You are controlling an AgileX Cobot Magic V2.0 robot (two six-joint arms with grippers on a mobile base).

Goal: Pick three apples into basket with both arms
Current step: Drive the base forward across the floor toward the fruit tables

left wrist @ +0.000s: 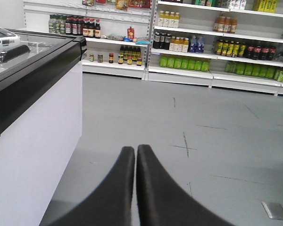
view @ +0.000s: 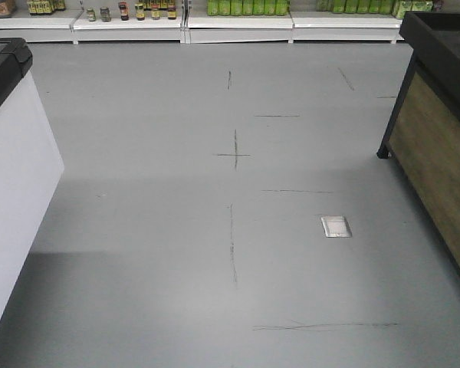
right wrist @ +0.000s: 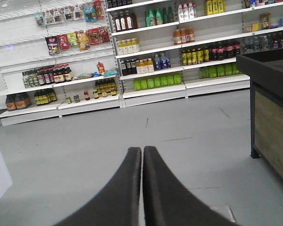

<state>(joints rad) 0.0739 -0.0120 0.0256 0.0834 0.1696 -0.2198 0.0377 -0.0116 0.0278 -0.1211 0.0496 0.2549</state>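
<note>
The left gripper (left wrist: 135, 149) and right gripper (right wrist: 142, 150), jaws pressed together on nothing, point across the grey floor (view: 138, 268) toward stocked shelves (right wrist: 151, 70); the apples and basket lie outside every view.

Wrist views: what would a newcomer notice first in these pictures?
The black left hand and black right hand, both shut and empty, fill the bottom of the wrist views. Beyond them, white shop shelves of coloured bottles line the far wall across a grey floor.
</note>
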